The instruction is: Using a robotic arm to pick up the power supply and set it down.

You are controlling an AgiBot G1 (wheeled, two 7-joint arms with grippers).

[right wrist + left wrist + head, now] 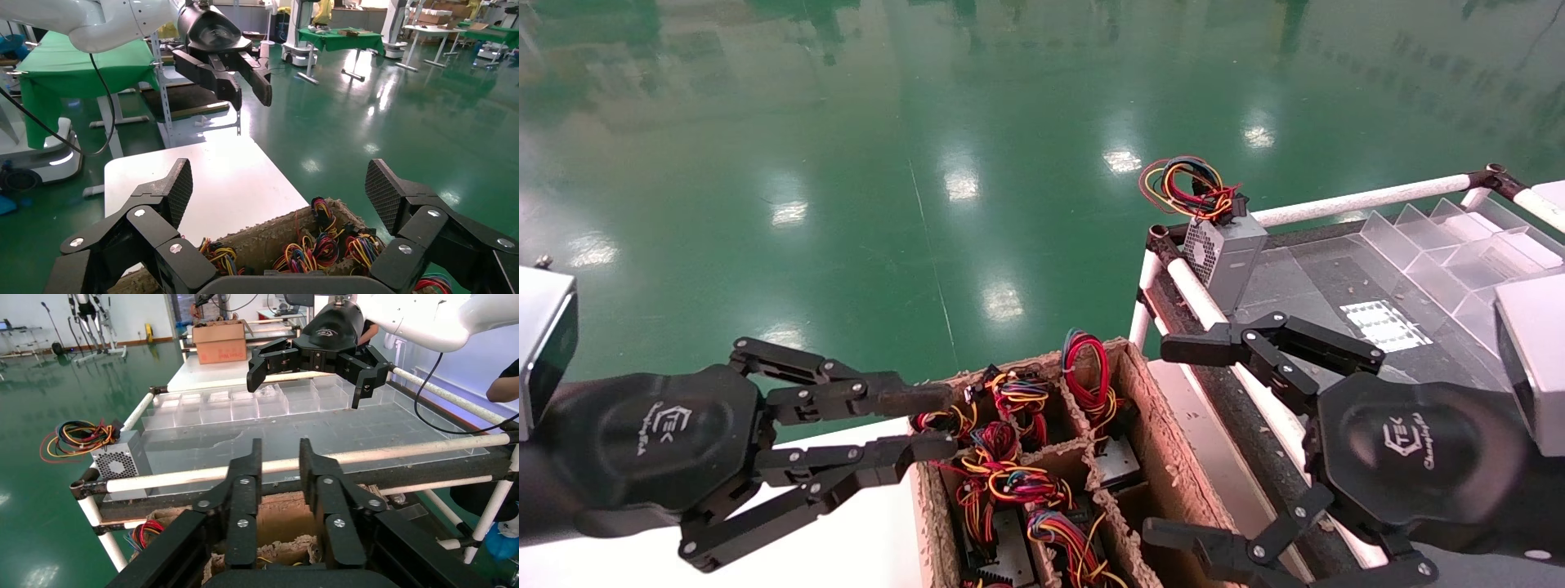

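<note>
The power supply [1088, 369] stands in the far right compartment of the cardboard box [1164, 441]; its tall red wire loop rises above the rim. That red loop [147, 533] also shows in the left wrist view. My left gripper [934, 423] hovers at the box's left edge, fingers a narrow gap apart with nothing between them [280, 448]. My right gripper [1173, 441] hangs wide open over the box's right wall, empty [281, 184]. Neither gripper touches the power supply.
Another grey box with a wide many-coloured wire loop [1223, 249] stands on the corner of the dark table with white tube rails [1361, 196]. Clear plastic dividers [1459, 245] lie to the right of it. Other units with wire bunches [1009, 482] fill the box. A white table [862, 539] is on the left.
</note>
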